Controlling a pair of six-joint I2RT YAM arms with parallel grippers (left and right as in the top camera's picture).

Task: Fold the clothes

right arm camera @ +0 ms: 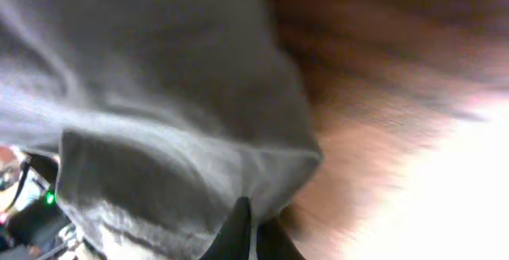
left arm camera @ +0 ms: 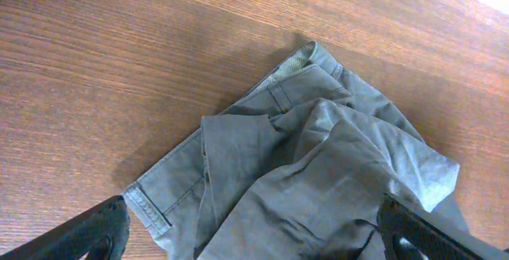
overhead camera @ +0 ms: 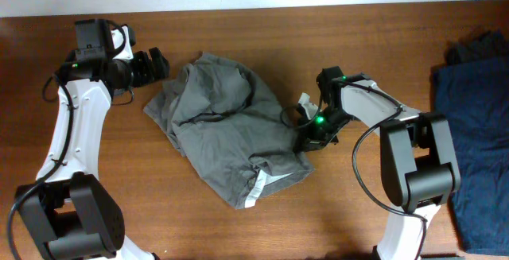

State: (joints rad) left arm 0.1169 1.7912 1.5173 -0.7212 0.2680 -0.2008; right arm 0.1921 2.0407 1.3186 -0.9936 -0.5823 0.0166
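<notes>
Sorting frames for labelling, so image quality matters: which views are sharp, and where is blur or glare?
Overhead: sharp, evenly lit, the grey garment casting a soft shadow on the table. Left wrist: crisp wood grain and seams, a darker shadow left of the cloth. Right wrist: badly blurred, cloth too close to focus, lower right blown out to white.

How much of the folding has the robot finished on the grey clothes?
Done: nothing yet; the soft mid-grey cotton garment lies crumpled on the brown wooden table, with no neat fold. In hand: the right gripper seems to pinch its right edge, while the left gripper is open beside its top left corner. Left: spreading it flat and making every fold.
</notes>
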